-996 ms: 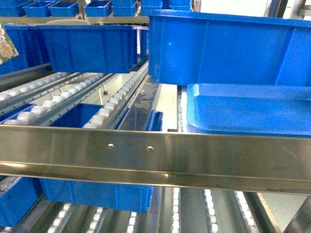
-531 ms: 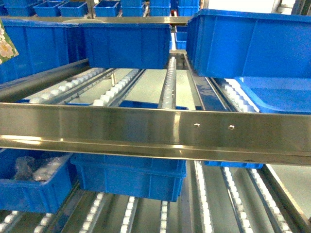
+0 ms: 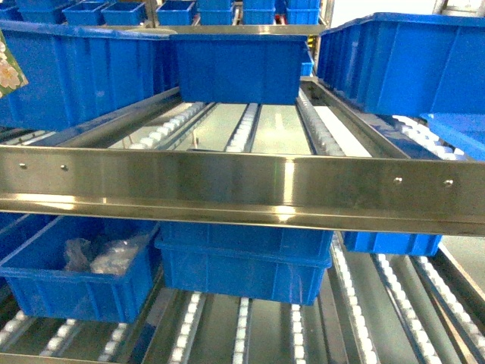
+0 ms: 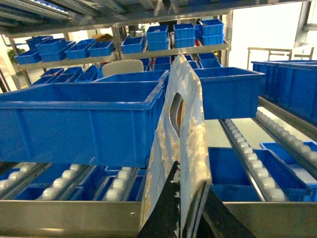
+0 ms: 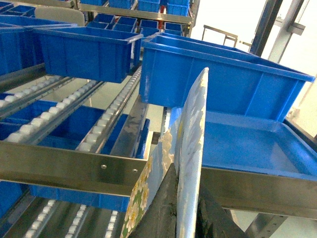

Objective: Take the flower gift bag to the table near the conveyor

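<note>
Several lanes of white rollers slope back through the conveyor (image 3: 250,189), whose steel front rail crosses the head view with blue bins (image 3: 235,64) on the upper tier and more beneath it. Each wrist view shows a flat flower gift bag standing upright on edge in front of that rack — one (image 4: 181,144) pinched at its lower edge by the left gripper (image 4: 185,218), one (image 5: 190,163) clamped likewise in the right gripper (image 5: 181,213). Smallest, a floral corner (image 3: 9,68) peeks in at the head view's left edge.
</note>
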`<state>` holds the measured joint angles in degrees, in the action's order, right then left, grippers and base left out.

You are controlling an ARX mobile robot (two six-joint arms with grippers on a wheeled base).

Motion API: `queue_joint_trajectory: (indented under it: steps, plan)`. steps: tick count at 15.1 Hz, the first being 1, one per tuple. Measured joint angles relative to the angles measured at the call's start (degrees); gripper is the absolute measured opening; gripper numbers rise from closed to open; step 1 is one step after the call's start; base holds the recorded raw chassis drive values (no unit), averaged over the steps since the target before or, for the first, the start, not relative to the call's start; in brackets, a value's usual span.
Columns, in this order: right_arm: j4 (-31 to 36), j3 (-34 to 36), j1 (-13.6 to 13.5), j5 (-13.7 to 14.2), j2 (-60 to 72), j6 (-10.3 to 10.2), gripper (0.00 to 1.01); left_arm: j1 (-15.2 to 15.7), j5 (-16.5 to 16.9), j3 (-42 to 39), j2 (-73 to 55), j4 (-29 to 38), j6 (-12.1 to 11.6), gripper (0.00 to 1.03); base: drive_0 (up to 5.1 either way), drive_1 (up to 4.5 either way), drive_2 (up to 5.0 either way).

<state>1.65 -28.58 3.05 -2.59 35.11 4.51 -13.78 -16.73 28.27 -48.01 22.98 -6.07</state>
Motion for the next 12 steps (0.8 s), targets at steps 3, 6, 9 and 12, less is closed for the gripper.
queue_joint_trajectory:
  steps: [3, 6, 9, 12]
  plan:
    - [-0.17, 0.00, 0.02, 0.00, 0.04, 0.00, 0.03, 0.00, 0.00, 0.00, 0.00, 0.00, 0.00, 0.02, -4.9, 1.23, 3.4]
    - [0.11, 0.00, 0.00, 0.00, -0.13, 0.00, 0.03, 0.00, 0.02, 0.00, 0.00, 0.00, 0.00, 0.02, -4.9, 1.28, 3.4]
    - [-0.09, 0.00, 0.00, 0.00, -0.02, 0.00, 0.03, 0.00, 0.02, 0.00, 0.00, 0.00, 0.00, 0.02, -4.9, 1.27, 3.4]
    - [-0.20, 0.00, 0.02, 0.00, 0.11, 0.00, 0.03, 0.00, 0.00, 0.00, -0.15, -0.04, 0.00, 0.02, -4.8, 1.36, 3.5]
